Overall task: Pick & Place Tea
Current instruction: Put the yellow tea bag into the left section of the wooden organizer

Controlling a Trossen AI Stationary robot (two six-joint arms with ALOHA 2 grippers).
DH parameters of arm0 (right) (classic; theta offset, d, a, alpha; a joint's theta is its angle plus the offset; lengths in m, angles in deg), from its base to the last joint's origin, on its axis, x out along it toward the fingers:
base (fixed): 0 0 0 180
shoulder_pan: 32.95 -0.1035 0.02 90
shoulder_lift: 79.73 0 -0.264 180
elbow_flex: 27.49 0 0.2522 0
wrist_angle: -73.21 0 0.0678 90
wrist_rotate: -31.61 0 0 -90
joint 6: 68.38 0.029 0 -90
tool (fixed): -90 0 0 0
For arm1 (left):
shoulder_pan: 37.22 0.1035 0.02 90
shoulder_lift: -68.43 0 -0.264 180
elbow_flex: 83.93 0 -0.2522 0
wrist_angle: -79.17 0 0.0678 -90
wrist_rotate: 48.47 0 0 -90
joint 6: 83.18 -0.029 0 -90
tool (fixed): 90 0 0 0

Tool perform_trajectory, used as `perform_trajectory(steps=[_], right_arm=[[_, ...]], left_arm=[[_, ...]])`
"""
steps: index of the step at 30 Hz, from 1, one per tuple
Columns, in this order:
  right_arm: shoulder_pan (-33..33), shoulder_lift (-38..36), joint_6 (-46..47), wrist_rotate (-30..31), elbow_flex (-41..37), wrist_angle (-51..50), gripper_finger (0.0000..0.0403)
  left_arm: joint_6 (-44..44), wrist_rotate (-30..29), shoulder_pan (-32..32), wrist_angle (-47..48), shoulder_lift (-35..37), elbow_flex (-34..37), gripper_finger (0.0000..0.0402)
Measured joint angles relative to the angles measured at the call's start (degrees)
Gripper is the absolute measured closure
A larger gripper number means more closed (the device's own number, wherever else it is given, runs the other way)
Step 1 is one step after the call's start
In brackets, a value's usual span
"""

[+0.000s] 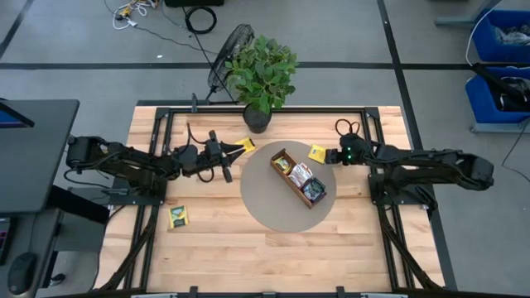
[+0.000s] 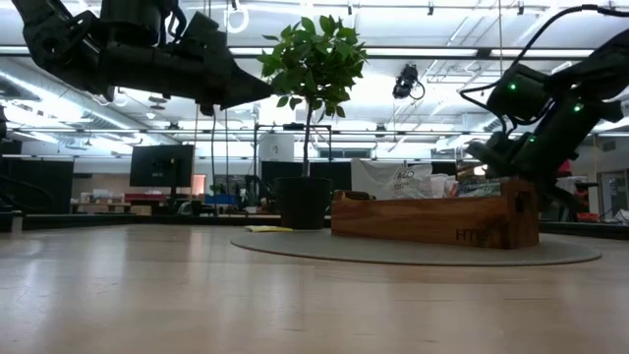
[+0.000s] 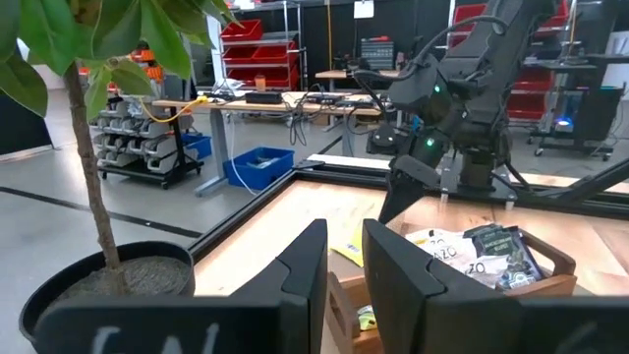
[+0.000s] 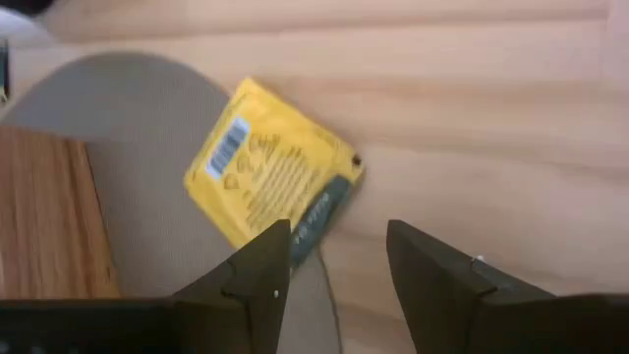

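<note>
— Yellow packet (image 4: 272, 177) under the right gripper (image 4: 339, 258), see it? Half on the round grey mat (image 1: 263, 204), half on the bare wood, just right of the far end of the wooden box (image 1: 298, 178).

— Fingers apart, nothing between them. I'd say it's lining up for the pick.

— Next it must drop straight down and straddle the packet's edge, which is flat, so awkward.

— And the left gripper (image 1: 225, 157)?

— Waiting left of the mat, raised, fingers a narrow gap apart, empty. Another yellow packet (image 1: 245, 145) lies just beyond it, near the plant pot (image 1: 256, 120).

— 1 more packet (image 1: 177, 217) sits near-left. The box already holds several.
</note>
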Motion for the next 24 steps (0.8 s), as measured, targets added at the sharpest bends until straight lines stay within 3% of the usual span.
perform_trajectory(steps=[24], right_arm=[[4.2, 15.4, -3.9, -9.0, 0.2, 18.5, 0.0224]], left_arm=[[-1.1, 0.0, 0.0, 1.2, 0.0, 0.0, 0.0328]])
